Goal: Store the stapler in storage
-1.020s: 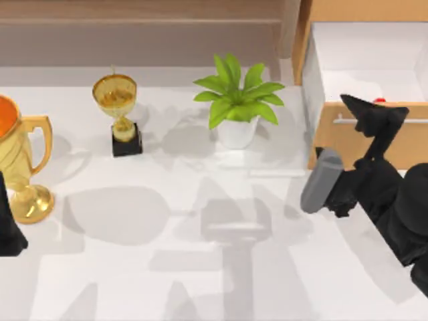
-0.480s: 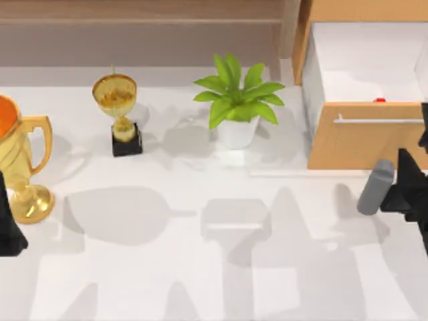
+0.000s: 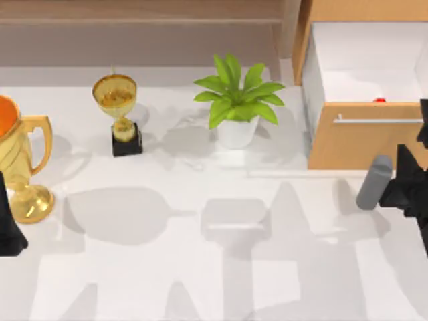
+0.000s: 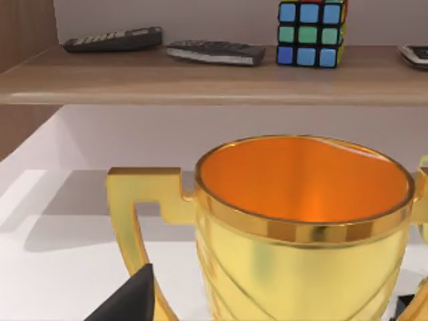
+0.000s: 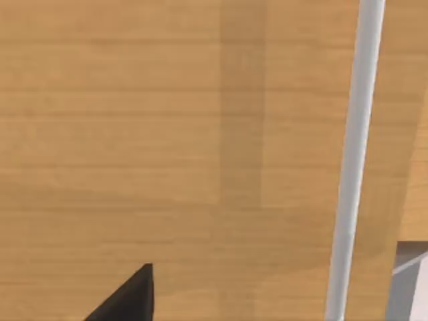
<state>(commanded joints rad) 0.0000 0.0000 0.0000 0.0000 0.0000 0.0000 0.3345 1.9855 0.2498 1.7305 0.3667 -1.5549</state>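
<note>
The stapler point(image 3: 379, 99) shows as a small red sliver inside the storage, just behind its front panel. The storage point(image 3: 354, 144) is a tan wooden drawer at the back right, pulled open, with a white interior and a silver bar handle point(image 3: 378, 121). My right gripper point(image 3: 423, 130) is at the table's right edge, in front of the drawer front and outside the drawer. In the right wrist view one dark fingertip point(image 5: 127, 297) faces the wood panel and the handle point(image 5: 354, 154), with nothing held. My left gripper point(image 3: 8, 227) is parked at the left edge, open.
A potted plant point(image 3: 237, 100) stands left of the drawer. A small gold trophy point(image 3: 120, 110) is at the back, and a large gold trophy point(image 3: 20, 160) sits right in front of the left gripper. A wall shelf point(image 4: 200, 77) holds remotes and a colour cube point(image 4: 312, 32).
My right arm has drawn back from over the drawer toward the right edge, then settled. The stapler stays in the drawer. The left arm has not moved.
</note>
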